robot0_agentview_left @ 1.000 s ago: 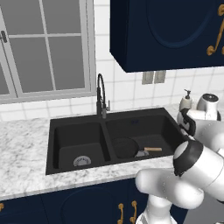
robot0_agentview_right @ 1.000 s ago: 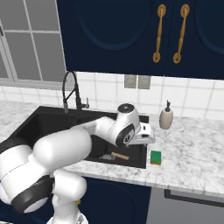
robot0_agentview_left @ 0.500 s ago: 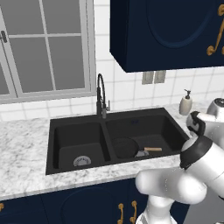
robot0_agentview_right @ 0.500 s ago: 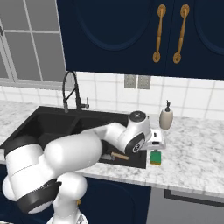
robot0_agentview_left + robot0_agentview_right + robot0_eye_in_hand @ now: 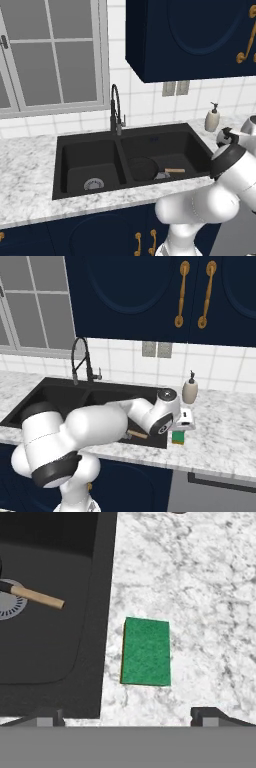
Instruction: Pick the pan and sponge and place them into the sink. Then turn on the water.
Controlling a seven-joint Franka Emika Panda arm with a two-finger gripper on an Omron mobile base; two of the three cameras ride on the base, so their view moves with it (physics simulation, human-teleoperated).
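Whereas one second earlier the hand had hung at the sink's right edge, short of the soap bottle, it had since swung rightward and lower, so that the pincer (image 5: 182,425) stood directly over the sponge (image 5: 178,437). In the left base view the forearm, previously crossing in front of the soap bottle (image 5: 212,118), had dropped clear of it. The pan and the sponge lay where they had lain before.

The arm reached forward from the base and bent across the front right corner of the sink (image 5: 30,401), wrist turned so that the hand pointed down at the marble surface (image 5: 225,431). The pincer was spread wide and held nothing; in the hand view its two fingertips (image 5: 210,716) stood well apart, with the sponge (image 5: 146,651) between their lines and clear of both.

The sponge lay flat, green face up, on the surface (image 5: 200,587) just beside the sink's right rim (image 5: 105,612), not in a basin. The pan (image 5: 144,168) rested in the right basin, its light-brown handle (image 5: 37,597) pointing towards the sponge's side and lying over the silver drain (image 5: 11,607). The faucet (image 5: 116,107) stood behind the divider of the sink (image 5: 65,145); no water ran from it.
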